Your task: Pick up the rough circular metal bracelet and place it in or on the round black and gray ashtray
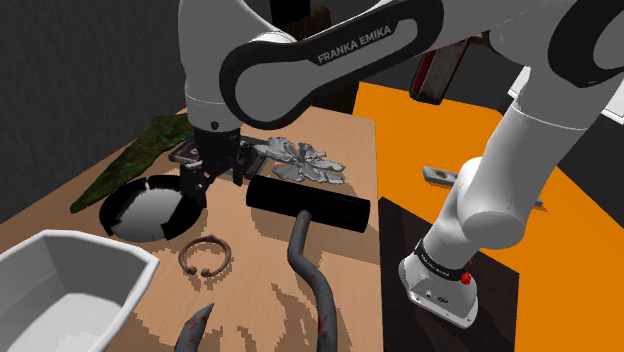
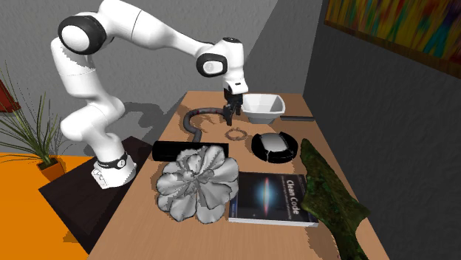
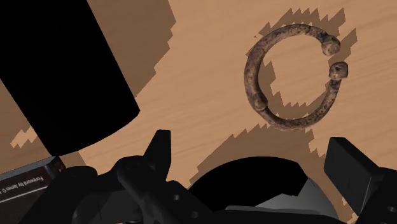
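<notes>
The tool (image 1: 215,178) hangs above the bench (image 1: 340,140) with its two black fingers spread wide and nothing between them. In the wrist view the fingers (image 3: 159,153) stand far apart, and the bare bench top and the edge of the ashtray (image 3: 305,197) show in the gap. In the shoulder view the tool is above the far edge of the ashtray (image 1: 112,212), between it and the black cylinder (image 1: 310,205). In the second exterior view the tool (image 2: 230,111) points down from the white arm (image 2: 148,29), close to the white bowl (image 2: 264,107).

The bracelet (image 3: 249,76) is a rough brownish ring with a gap between two knobbed ends. It lies flat on the bench, free of the tool. In the shoulder view the bracelet (image 1: 186,260) is just beside the ashtray but not touching it, with the white bowl (image 1: 70,290) near on the shoulder view's left. In the second exterior view the bracelet (image 2: 238,134) lies between the ashtray (image 2: 275,145) and a curved dark handle (image 2: 193,122).

The ashtray is round and black with a grey inside. The curved handle (image 1: 310,270) runs from the black cylinder toward the near edge of the bench. Past the cylinder lies a silver flower-shaped thing (image 1: 300,160), and in the second exterior view a book (image 2: 273,198) lies beside it. A long mottled green piece (image 1: 140,150) lies along the bench edge beyond the ashtray. The floor (image 1: 420,120) by the stand is orange.
</notes>
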`<action>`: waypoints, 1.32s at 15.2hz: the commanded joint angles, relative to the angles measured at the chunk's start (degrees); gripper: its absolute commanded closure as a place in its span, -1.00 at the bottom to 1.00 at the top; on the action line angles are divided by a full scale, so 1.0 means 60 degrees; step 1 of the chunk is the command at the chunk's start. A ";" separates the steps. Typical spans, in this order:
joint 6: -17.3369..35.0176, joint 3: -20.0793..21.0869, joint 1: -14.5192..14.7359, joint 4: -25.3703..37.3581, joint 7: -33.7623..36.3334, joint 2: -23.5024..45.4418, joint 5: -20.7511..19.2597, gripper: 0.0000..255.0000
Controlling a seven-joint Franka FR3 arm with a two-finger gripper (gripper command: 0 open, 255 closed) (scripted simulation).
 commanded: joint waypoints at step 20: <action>0.0957 0.0032 0.0109 -0.0296 0.0336 0.0705 -0.0399 1.00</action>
